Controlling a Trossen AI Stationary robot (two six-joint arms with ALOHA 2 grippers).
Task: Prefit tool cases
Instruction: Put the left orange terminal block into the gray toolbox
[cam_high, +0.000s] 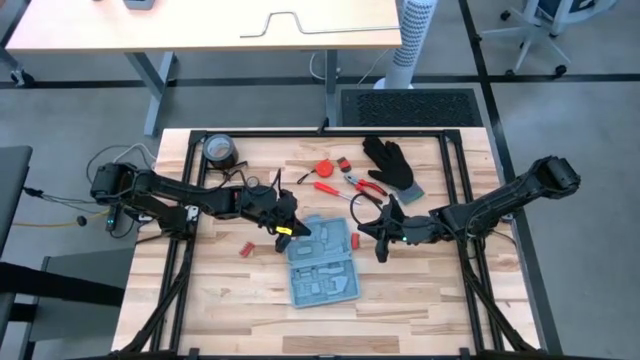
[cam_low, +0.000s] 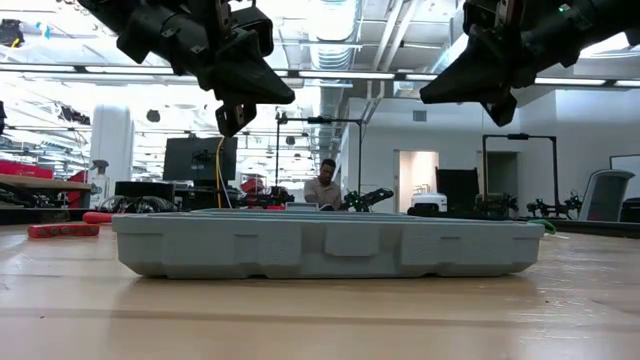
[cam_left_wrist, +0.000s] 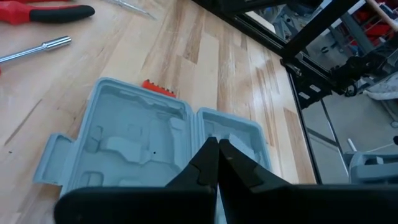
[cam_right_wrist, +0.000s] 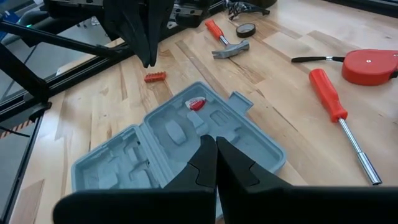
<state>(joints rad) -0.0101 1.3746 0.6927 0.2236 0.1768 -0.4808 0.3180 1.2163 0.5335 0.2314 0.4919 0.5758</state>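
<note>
The light-blue tool case (cam_high: 322, 260) lies open on the wooden table, both halves flat with their moulded slots facing up (cam_left_wrist: 143, 140). A small red-and-white piece (cam_right_wrist: 196, 104) sits in one slot. My left gripper (cam_high: 290, 230) hovers shut above the case's far left corner, and in the low view it (cam_low: 232, 122) is clear of the case (cam_low: 325, 245). My right gripper (cam_high: 381, 243) hovers shut beside the case's far right corner, also above it (cam_low: 500, 108). Neither gripper has anything between its fingers.
On the far half of the table lie a red screwdriver (cam_high: 330, 188), red-handled pliers (cam_high: 366, 184), a red tape measure (cam_high: 325, 167), a black glove (cam_high: 392, 163) and a tape roll (cam_high: 218, 152). A small red strip (cam_high: 247, 249) lies left of the case. A person (cam_low: 322, 185) sits far behind the table.
</note>
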